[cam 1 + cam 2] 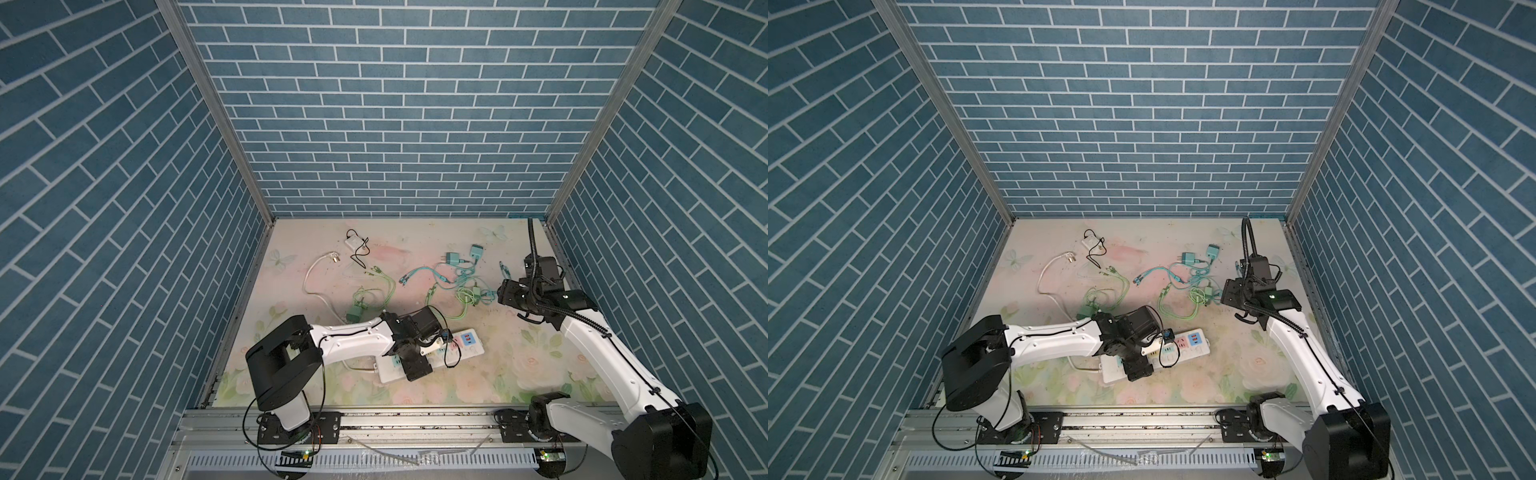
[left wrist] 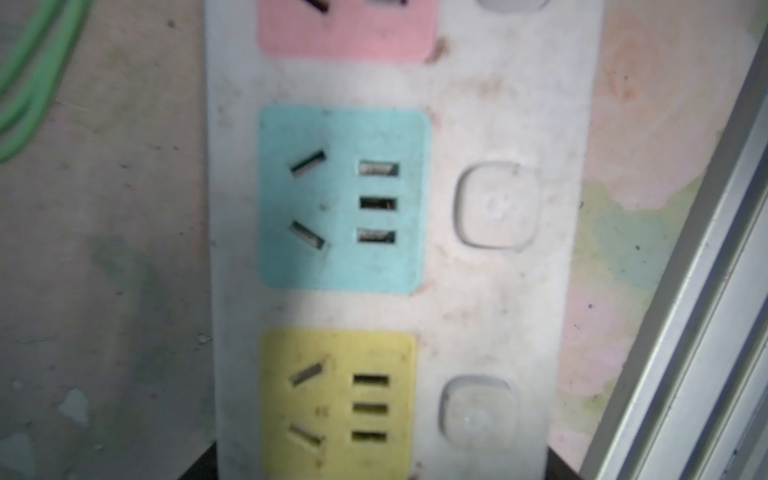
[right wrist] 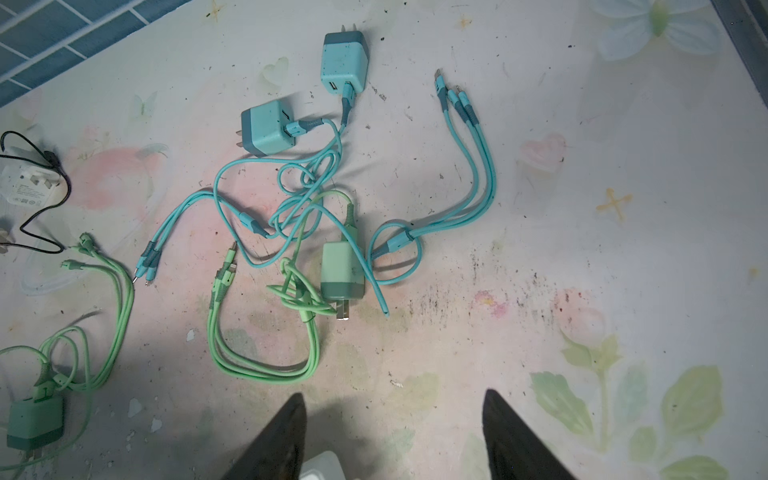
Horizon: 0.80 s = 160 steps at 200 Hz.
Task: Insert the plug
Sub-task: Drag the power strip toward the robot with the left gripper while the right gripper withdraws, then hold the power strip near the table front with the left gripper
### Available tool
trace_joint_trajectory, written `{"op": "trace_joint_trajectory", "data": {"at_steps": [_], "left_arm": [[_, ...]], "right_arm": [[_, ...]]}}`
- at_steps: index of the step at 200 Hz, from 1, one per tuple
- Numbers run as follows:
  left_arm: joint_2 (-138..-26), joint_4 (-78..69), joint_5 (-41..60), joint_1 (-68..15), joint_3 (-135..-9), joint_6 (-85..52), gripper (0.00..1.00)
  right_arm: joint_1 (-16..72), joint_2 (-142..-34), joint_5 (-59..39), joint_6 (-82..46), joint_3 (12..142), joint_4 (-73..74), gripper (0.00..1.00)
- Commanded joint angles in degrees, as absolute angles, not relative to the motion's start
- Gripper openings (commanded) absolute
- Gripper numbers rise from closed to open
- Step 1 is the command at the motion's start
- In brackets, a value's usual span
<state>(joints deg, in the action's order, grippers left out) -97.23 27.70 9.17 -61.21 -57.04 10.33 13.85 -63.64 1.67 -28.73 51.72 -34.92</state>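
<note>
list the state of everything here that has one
power strip, lying flat on table
blue socket, empty
yellow socket, empty
left gripper, shut on power strip's long sides
right gripper, open, empty
light green charger, unplugged, loose on table
dark green charger, unplugged
white charger, unplugged

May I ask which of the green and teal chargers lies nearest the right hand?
The pale green charger with the darker base, prongs toward the right hand; both teal chargers lie farther back, the dark green one by the left arm.
</note>
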Motion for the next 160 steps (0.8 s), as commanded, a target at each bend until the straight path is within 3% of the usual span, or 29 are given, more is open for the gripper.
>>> {"op": "trace_joint_trajectory", "data": {"at_steps": [1,74,115,160], "left_arm": [[-100.6,25.6,9.1,-61.5,-58.0,11.5,0.27],[-109.0,27.9,2.5,-60.2,-60.8,13.0,0.25],[-113.2,33.0,-0.9,-59.1,-65.7,13.9,0.4],[-113.6,30.6,-0.4,-59.0,-65.9,14.2,0.47]], "right_arm": [[13.8,-63.4,1.1,-29.8,50.7,-35.0,0.67],[13.8,-64.4,0.3,-29.4,51.0,-33.7,0.67],[13.8,-64.8,0.5,-28.3,50.8,-32.7,0.67],[13.8,-64.5,0.8,-27.6,50.3,-33.1,0.67]]}}
